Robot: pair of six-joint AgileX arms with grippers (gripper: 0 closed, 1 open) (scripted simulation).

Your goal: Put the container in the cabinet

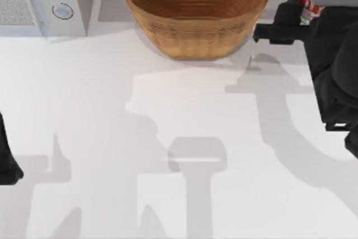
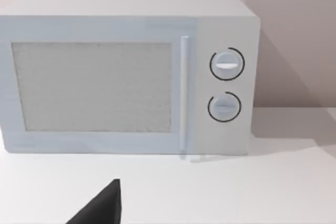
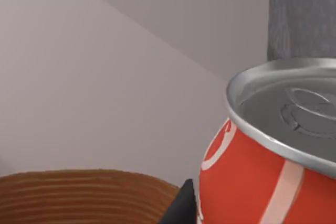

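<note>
Holding the can (image 3: 252,182) in the right end effector (image 1: 305,12), closed to the can's width, with one dark finger (image 3: 181,205) against the red side. Sitting far back on the bench's (image 1: 168,138) right side, apparently lifted off the surface, with the long axis close to upright and the silver top facing up. Hanging just right of the basket (image 1: 196,15), close to its rim.

Looking for a cabinet and finding a grey one behind the can, at the back right: also seeing a microwave (image 2: 131,77) at the far left back corner with its door shut. Lying well apart from the can, with the basket between the two.

Judging the coming move as a short carry rightward, toward the grey cabinet. Resting parked at the left edge, the left arm (image 1: 8,163) is the nearer one to the microwave handle (image 2: 184,93), facing it square on; cannot tell how far open its end effector stands.
</note>
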